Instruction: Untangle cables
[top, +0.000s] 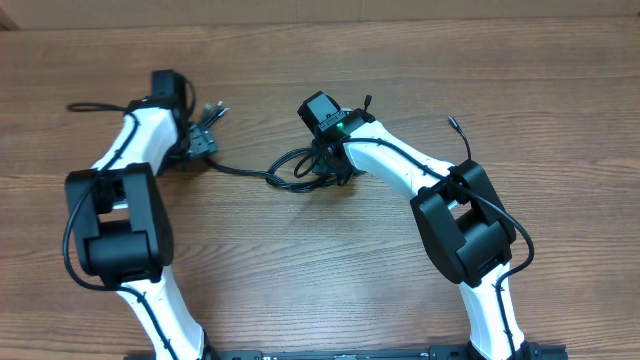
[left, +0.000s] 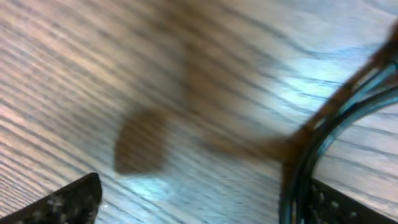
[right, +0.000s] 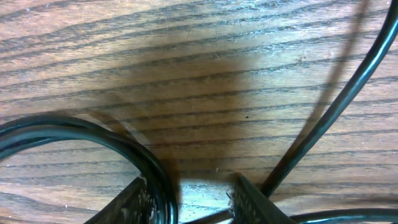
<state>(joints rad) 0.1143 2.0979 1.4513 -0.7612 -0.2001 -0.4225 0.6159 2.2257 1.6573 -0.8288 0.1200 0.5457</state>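
Roughly early stage: cables (top: 288, 172) mid desk (top: 300, 290), looped w/ right pincer (top: 325, 165) over them, grip can't tell. Left pincer (top: 203, 138) released by plug ends (top: 215, 110), far left. Separating not done.

No legible text, label, brand, number or sign appears on the cables (top: 240, 169) or table (top: 320, 270) in any view.

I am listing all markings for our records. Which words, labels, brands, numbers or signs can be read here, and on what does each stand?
None can be read: the left arm, the right arm, the cables and the table show no text in any view.
The left wrist view is blurred, yet only wood, cable and the gripper's finger tips show there.
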